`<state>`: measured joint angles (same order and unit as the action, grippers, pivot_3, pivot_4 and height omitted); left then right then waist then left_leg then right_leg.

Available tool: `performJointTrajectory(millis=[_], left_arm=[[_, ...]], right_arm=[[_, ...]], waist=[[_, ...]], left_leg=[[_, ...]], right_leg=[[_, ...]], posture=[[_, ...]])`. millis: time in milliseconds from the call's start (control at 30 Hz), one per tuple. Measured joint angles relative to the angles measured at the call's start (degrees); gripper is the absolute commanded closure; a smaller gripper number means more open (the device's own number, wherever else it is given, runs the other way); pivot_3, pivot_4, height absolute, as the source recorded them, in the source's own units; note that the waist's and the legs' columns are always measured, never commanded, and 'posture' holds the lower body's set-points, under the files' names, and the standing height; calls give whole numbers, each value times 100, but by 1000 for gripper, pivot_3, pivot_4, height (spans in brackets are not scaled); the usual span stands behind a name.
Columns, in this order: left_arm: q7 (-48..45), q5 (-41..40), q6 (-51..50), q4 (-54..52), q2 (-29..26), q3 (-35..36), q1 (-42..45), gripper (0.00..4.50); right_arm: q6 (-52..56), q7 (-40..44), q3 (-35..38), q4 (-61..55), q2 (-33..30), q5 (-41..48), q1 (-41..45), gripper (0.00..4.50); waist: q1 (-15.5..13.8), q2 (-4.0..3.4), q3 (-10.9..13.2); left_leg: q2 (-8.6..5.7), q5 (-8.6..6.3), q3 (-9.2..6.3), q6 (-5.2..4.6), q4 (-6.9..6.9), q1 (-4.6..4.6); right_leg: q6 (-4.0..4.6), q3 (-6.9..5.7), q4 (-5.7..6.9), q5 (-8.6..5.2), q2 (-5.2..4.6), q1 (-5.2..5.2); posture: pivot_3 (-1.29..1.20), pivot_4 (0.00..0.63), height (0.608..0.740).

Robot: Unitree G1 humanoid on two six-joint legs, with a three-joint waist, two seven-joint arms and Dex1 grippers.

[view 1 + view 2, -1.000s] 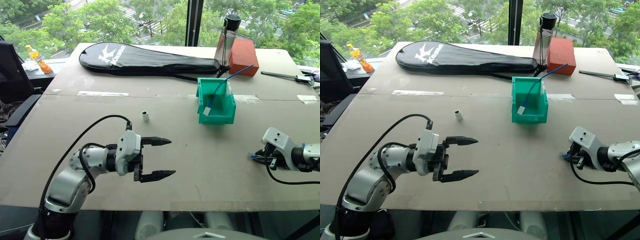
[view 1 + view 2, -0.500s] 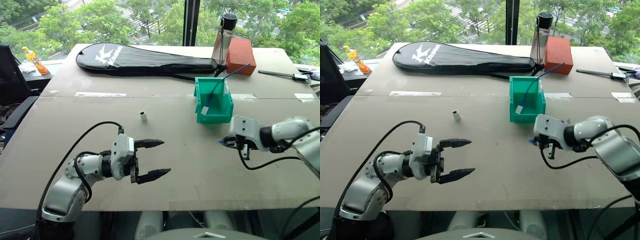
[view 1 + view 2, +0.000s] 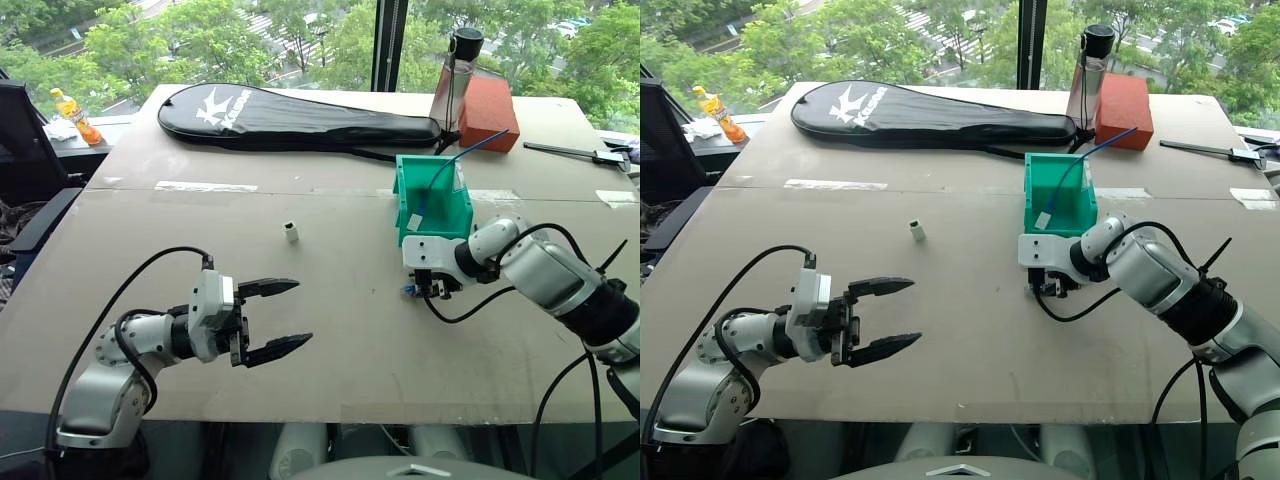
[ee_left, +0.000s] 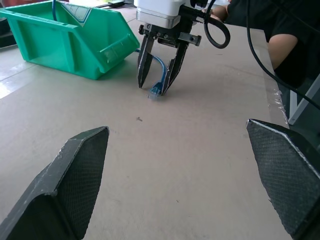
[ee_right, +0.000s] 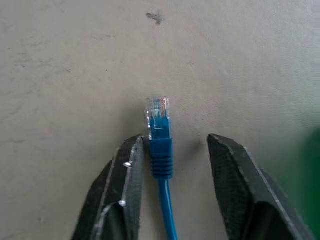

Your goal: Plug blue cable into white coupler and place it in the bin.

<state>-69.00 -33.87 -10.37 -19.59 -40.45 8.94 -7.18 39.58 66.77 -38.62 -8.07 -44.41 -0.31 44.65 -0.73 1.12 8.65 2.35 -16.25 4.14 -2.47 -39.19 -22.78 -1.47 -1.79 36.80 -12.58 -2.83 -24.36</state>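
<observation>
I read the right hand point(image 4: 159, 82) as pointing steeply down at the table point(image 3: 330, 330), just in front of the bin point(image 3: 432, 215). Its fingers stand apart with a visible gap. The blue cable point(image 5: 161, 150) runs between them: in the right wrist view the plug boot lies against one finger and clear of the other, so I judge it loose or barely pinched, not clamped. The clear plug end points away from the wrist, tip on or just above the table; I cannot tell which.

The left hand point(image 3: 268, 322) hovers above the near left part of the table, fingers spread wide and empty, pointing across toward the right hand.

The white coupler point(image 3: 291, 232) stands alone on the table, well apart from both hands. It lies farther out than the left hand and well to the left of the right hand. The left hand is the nearer one.

A second, straighter blue cord point(image 3: 440, 182) leans out of the bin with its white tip inside; it is not the task cable.

The relation that governs the next move: the plug's long axis runs between the right hand's fingers, along the table, while the coupler's socket sits off to the left. I judge that the plug must be re-gripped firmly and taken by the left hand before mating.
</observation>
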Motion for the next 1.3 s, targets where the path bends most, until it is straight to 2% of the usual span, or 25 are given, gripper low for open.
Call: performJointTrajectory(millis=[67, 100, 200, 267, 333, 400, 467, 633, 700, 833, 900, 1067, 1100, 1167, 1267, 1300], left_arm=[[4, 14, 0, 1, 5, -17, 15, 0], [12, 60, 8, 3, 6, -61, 57, 0], [128, 217, 1, 42, 22, -203, 232, 0], [397, 495, -48, 39, 49, -406, 460, 0], [864, 841, -224, 54, 192, -665, 774, 0], [875, 1015, -440, 165, 183, -1044, 1224, 0], [820, 1059, -670, 369, 214, -1329, 1695, 0], [752, 1429, -816, 1015, 501, -1997, 2482, 0], [789, 1762, -788, 1503, 874, -2422, 2929, 0], [889, 2210, -657, 2165, 1404, -2913, 3446, 0], [912, 2380, -519, 2457, 1551, -3035, 3580, 0], [919, 2899, 547, 3928, 2132, -3329, 4091, 0], [903, 2977, 792, 4294, 2273, -3332, 4262, 534], [865, 3009, 1020, 4534, 2362, -3332, 4335, 1186], [690, 3048, 1391, 4983, 2551, -3329, 4503, 2483], [655, 3068, 1463, 5071, 2558, -3324, 4553, 3043]], right_arm=[[-3, 24, 140, -28, 1, 8, -105, 282], [26, 53, 361, -184, -30, 142, -294, 50], [100, 161, 892, -723, -104, 668, -792, 50], [32, 29, 1607, -1200, -75, 1062, -1274, 50], [-25, -168, 2560, -1774, -10, 1565, -1993, 50], [-73, -444, 3603, -2316, 238, 2122, -2985, 50], [-111, -716, 4335, -2584, 464, 2419, -3903, 50], [-741, -1228, 5188, -2914, 837, 2438, -5266, 50], [-1315, -1360, 5566, -3078, 1160, 2382, -6024, 50], [-2000, -1637, 5984, -3324, 1452, 2262, -6862, 50], [-2172, -1730, 6049, -3415, 1550, 2179, -7136, 50], [-2399, -2158, 6081, -3676, 1894, 2075, -7793, 50], [-2491, -2234, 6031, -3746, 1939, 2061, -7887, 0], [-2564, -2267, 5977, -3820, 2002, 2057, -7995, 0], [-2863, -2294, 5963, -3839, 2056, 1992, -8457, 0], [-2926, -2284, 5963, -3839, 2059, 1967, -8576, 0]], waist=[[-5, 0, 0], [-18, 0, 0], [-15, -2, 2], [-14, -1, 1], [-31, 4, -1], [-64, 11, -5], [-71, 9, -5], [-3, 1, -6], [-20, 3, -7], [-15, -1, -10], [1, -2, -10], [-10, 0, -10], [-15, 0, -12], [-15, 0, -14], [-33, 1, -15], [-28, 1, -15]], left_leg=[[0, 0, -1, 0, 0, 0], [0, 0, -3, 0, 0, -3], [-1, 0, -4, 0, 0, -7], [-2, -1, -3, -1, 0, -7], [-4, -1, -9, -1, 0, -5], [-4, -1, -16, -1, 0, -5], [-5, -1, -15, -2, 0, 1], [-17, 0, -6, -2, -3, 13], [-19, 0, -11, -2, -4, 13], [-20, 0, -9, -2, -6, 14], [-20, 0, -7, -2, -5, 16], [-19, -1, -8, -3, -8, 15], [-19, -1, -9, -3, -11, 16], [-18, -1, -10, -4, -11, 15], [-18, -2, -13, -5, -11, 12], [-19, -2, -13, -5, -11, 12]], right_leg=[[0, -1, 0, 0, 0, 0], [0, -3, -1, 0, -1, 1], [-2, -4, -2, 1, -3, 0], [-22, -4, -3, 13, -3, 2], [-24, -6, -4, 14, -2, 8], [-25, -13, -4, 14, 2, 12], [-25, -10, -1, 14, 2, 16], [-27, 6, 2, 13, 11, 19], [-29, 3, 3, 13, 18, 20], [-31, 12, 2, 12, 21, 22], [-31, 16, 3, 11, 22, 21], [-20, 16, 2, 6, 23, 21], [-19, 15, 2, -6, 23, 22], [-21, 16, 3, -9, 22, 22], [-10, 13, 2, -3, 18, 23], [-10, 13, 1, -3, 18, 23]], posture=[[0, 150, 740], [0, 150, 740], [0, 150, 740], [0, 150, 740], [0, 150, 740], [0, 150, 740], [0, 150, 740], [0, 150, 740], [0, 150, 740], [0, 150, 740], [0, 150, 740], [0, 150, 740], [0, 150, 740], [0, 150, 740], [0, 150, 740], [0, 150, 740]])
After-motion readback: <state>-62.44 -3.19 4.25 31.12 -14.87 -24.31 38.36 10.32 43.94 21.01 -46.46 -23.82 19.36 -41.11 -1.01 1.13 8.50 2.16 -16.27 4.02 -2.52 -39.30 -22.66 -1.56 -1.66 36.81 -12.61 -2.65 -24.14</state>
